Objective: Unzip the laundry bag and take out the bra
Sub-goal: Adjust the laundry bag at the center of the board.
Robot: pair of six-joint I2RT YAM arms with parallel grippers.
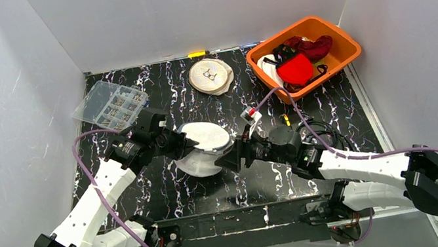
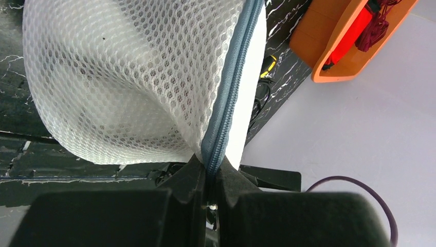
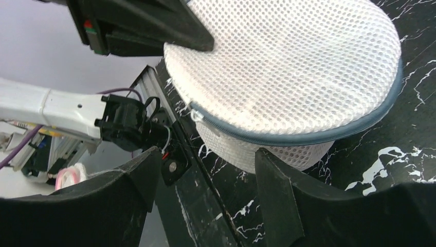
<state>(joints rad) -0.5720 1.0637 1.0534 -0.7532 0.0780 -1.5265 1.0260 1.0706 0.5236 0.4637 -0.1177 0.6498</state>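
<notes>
While the left gripper point(image 2: 208, 171) pinched tight on the bag point(image 1: 204, 141) at its zip point(image 2: 231, 92), on the side away from the bin point(image 1: 351, 49), the right gripper point(image 3: 208, 157) stood spread wide on the bin side, just short of the bag. The bag sat well apart from the bin, zip closed.

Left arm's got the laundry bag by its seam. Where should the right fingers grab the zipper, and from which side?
Take the small pale tab at the end of the grey zipper; it sticks out from the laundry bag's rim, facing the open right gripper. Come straight in from there, fingers straddling it. The left gripper, shut on the zipper seam, braces the bag.
</notes>
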